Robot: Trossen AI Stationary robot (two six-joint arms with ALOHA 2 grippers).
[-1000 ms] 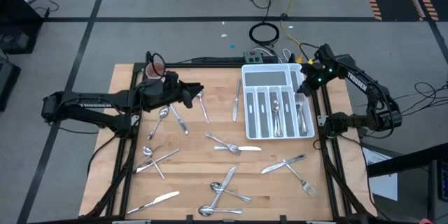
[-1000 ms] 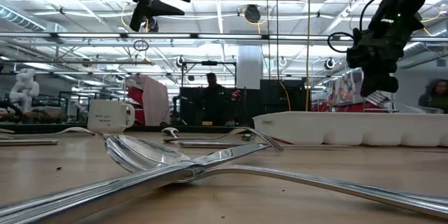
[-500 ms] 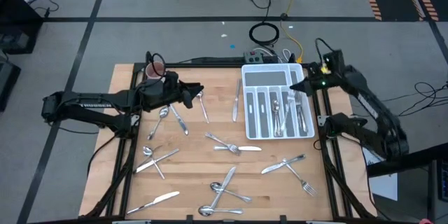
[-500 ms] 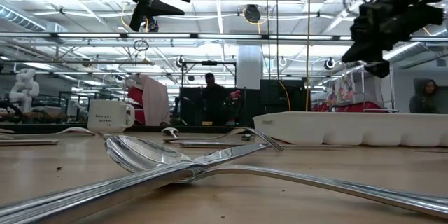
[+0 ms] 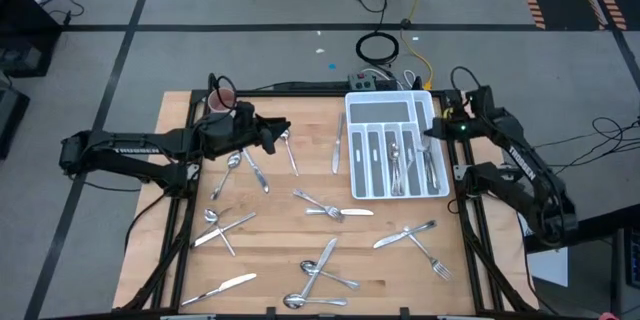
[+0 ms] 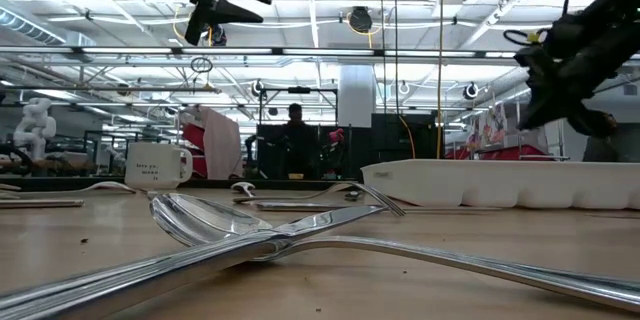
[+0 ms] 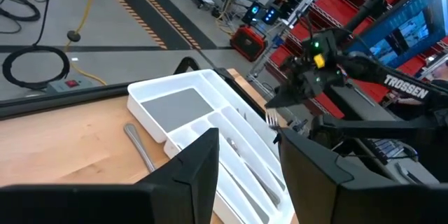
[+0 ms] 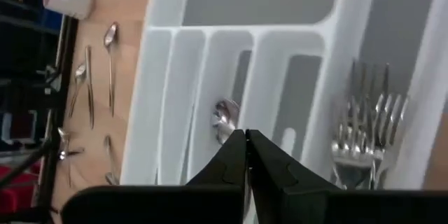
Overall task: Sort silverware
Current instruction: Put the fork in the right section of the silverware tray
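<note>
Most of the silverware point(image 5: 325, 205) is scattered loose over the wooden table point(image 5: 300, 230), with only a few pieces filed in the white tray point(image 5: 395, 110), so I'd say the sorting is at an early stage. The right gripper point(image 5: 430, 132) sits at the tray's right edge with its jaws pressed together on a fork, probably to place it in the fork slot. The left gripper point(image 5: 283, 128) hovers near the mug point(image 5: 221, 98) with jaws apart, likely ready to grab a spoon point(image 5: 288, 150) below it.

Shiny silverware point(image 5: 325, 207) scattered on table, some in tray slots.
</note>
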